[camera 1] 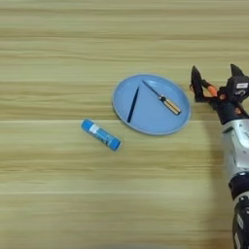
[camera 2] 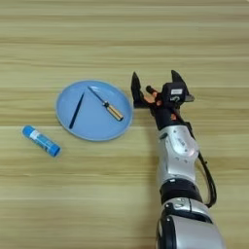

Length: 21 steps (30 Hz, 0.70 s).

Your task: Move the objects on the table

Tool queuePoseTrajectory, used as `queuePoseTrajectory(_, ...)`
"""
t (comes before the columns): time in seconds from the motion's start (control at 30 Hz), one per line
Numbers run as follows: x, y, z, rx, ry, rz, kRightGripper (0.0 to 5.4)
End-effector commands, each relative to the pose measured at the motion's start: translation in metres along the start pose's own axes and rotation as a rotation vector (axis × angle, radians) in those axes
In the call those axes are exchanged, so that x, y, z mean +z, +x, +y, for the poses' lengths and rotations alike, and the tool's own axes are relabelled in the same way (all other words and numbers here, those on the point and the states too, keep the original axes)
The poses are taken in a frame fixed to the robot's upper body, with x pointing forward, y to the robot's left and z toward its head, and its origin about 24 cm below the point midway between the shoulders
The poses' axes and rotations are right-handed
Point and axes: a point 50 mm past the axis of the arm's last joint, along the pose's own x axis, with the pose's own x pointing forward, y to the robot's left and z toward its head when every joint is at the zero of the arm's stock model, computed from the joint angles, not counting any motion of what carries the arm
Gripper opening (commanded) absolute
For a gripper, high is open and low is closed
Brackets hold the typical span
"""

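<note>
Fingers: two black fingers (camera 2: 135, 83) spread wide, tips pointing toward the table's far edge; one just right of the plate rim, the other further right, with open space between them.
Gripper (camera 2: 153, 81): black body at the end of the right arm, low over the table, just right of the plate; it grips nothing that can be seen.
Gripper's own parts: orange linkages show between the fingers, near their base; partly hidden by the gripper body.
Arm (camera 2: 177, 146): silver forearm running from the lower edge of the right eye view up to the gripper; a black cable loops along its right side.
Plate (camera 1: 151, 119): round, light blue, flat on the table at mid-depth, right of centre in the left eye view; its right rim lies just beside the left finger.
Screwdriver (camera 1: 163, 99): inside the plate, right half, lying diagonally; yellow-and-black handle toward the near right rim, thin shaft toward the far rim.
Stick (camera 1: 133, 104): thin, black, inside the plate, left half, slightly tilted; apart from the screwdriver along most of its length, the two far ends close together.
Tube (camera 1: 100, 134): blue with a white label band, lying diagonally on the bare wood, near-left of the plate, apart from it.
Table (camera 1: 73, 53): light wood grain with horizontal plank stripes, filling both views.
</note>
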Motion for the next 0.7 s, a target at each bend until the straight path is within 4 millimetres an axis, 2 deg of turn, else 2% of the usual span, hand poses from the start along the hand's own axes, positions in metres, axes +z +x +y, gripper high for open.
queuePoseTrajectory(0.03, 0.03, 0.023, -0.011, -0.002, -0.043, -0.109, 5.36)
queuePoseTrajectory(0.4, 0.035, 0.028, -0.038, -0.016, -0.034, -0.093, 5.36)
queuePoseTrajectory(0.7, 0.034, 0.028, -0.031, 0.052, -0.06, -0.093, 5.36)
